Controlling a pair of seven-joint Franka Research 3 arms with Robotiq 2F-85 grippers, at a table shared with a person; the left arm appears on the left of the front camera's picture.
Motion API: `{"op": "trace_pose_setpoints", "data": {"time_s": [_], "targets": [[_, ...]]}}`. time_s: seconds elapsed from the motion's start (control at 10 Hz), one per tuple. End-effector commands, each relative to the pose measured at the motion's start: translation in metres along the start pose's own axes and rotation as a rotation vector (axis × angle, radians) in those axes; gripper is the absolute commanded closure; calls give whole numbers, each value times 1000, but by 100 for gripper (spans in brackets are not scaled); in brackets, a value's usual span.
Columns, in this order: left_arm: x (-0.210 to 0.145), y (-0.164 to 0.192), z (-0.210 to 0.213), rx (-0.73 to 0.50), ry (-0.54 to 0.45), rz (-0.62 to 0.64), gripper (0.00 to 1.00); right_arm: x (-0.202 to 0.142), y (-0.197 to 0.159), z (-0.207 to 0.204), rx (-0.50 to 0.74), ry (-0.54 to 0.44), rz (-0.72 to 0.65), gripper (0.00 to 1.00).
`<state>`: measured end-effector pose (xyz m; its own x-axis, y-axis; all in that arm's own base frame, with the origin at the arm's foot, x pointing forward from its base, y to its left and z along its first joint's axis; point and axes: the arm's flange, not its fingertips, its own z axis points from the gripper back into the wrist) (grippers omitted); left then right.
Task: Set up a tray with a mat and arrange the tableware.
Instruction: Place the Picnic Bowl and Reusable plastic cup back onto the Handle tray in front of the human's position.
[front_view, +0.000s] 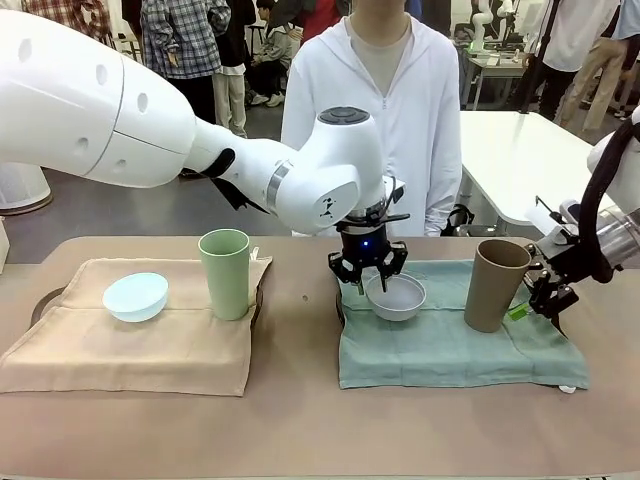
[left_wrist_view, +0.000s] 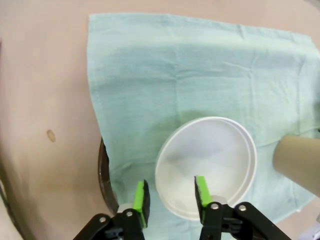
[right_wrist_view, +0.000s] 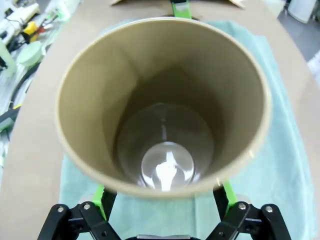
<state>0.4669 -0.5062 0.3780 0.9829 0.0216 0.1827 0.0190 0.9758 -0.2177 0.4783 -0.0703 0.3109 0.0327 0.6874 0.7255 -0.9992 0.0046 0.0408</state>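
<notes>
A whitish-grey bowl (front_view: 396, 297) (left_wrist_view: 210, 160) sits on the green mat (front_view: 450, 350) (left_wrist_view: 200, 65), which covers a dark tray (left_wrist_view: 102, 172). My left gripper (front_view: 368, 278) (left_wrist_view: 171, 197) hangs over the bowl's left rim, open, one pad inside the bowl and one outside. On the same mat the tan tumbler (front_view: 496, 283) (right_wrist_view: 165, 100) stands upright. My right gripper (front_view: 530, 300) (right_wrist_view: 164, 192) is at its right side, open, with a green pad on each side of its lower part. A light blue bowl (front_view: 135, 296) and a pale green tumbler (front_view: 226, 272) rest on the beige mat (front_view: 130, 350).
A person in a white hoodie (front_view: 385, 100) stands at the far side of the table. The dark rim of a second tray (front_view: 42, 303) peeks from under the beige mat. A bare strip of table (front_view: 300, 340) separates the two mats.
</notes>
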Motion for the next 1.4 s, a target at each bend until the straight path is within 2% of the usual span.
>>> {"op": "trace_pose_setpoints", "data": {"time_s": [0.0, 0.1, 0.2, 0.3, 0.5, 0.7, 0.9, 1.1, 1.2, 1.3], "targets": [[-13, 15, 18, -33, -3, -11, 35, 3, 2, 22, -35, 31, -106, 0], [-17, 18, 26, -42, -6, -17, 0, 8, 7, 31, -61, 37, -155, 0], [-22, 23, 40, -47, -8, -23, 15, 16, 16, 43, -113, 134, -219, 0], [-33, 25, 59, -48, -15, -35, 0, 28, 29, 63, -175, 252, -292, 0], [-48, 33, 107, -42, -73, -91, 0, 70, 53, 89, -224, 421, -451, 0], [-69, 41, 162, -2, -128, -161, 0, 124, 78, 104, -282, 582, -552, 0], [-82, 47, 205, 97, -112, -236, 0, 161, 90, 108, -370, 559, -689, 0], [-96, 48, 238, 173, -154, -267, 0, 198, 116, 113, -500, 554, -750, 0], [-101, 49, 250, 193, -176, -272, 0, 215, 127, 121, -537, 580, -817, 0], [-100, 53, 258, 207, -191, -261, 0, 225, 129, 121, -661, 616, -870, 0]]}}
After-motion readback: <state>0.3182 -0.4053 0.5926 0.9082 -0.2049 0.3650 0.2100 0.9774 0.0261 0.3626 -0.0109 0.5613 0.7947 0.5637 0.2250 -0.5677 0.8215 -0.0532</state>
